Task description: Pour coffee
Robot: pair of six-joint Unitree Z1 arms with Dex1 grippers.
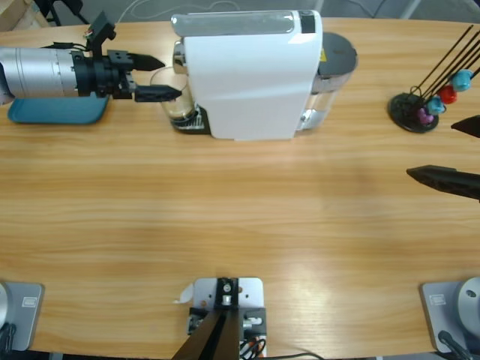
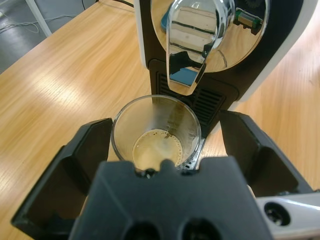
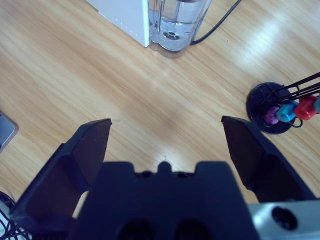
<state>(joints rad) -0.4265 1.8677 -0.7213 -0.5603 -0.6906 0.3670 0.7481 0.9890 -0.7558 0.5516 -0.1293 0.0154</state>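
Coffee (image 2: 157, 149) lay as a shallow tan pool in the bottom of a clear glass (image 2: 156, 131), and you had that glass standing on the drip tray of the white coffee machine (image 1: 251, 75), directly under its chrome spout (image 2: 192, 47). Your left gripper (image 1: 156, 77) was spread wide around the glass, one black jaw on either side; in the left wrist view both jaws stood clear of the glass wall, so nothing was clamped. Beneath the left arm, at the table's far left, lay a blue tray (image 1: 56, 112), partly covered by the silver forearm.

Your right gripper (image 1: 450, 154) was likewise open and held nothing. It entered from the right edge in the high view and hung over bare wood of the table (image 1: 240, 217), well apart from the machine. In the right wrist view its jaws framed only tabletop. Beyond them stood the machine's clear water tank (image 3: 176, 22), with a black cable (image 3: 220, 22) trailing away from behind it. Just beyond that gripper stood a black wire capsule rack (image 1: 416, 111) on a round base, carrying small purple, blue and red capsules (image 1: 442, 101).
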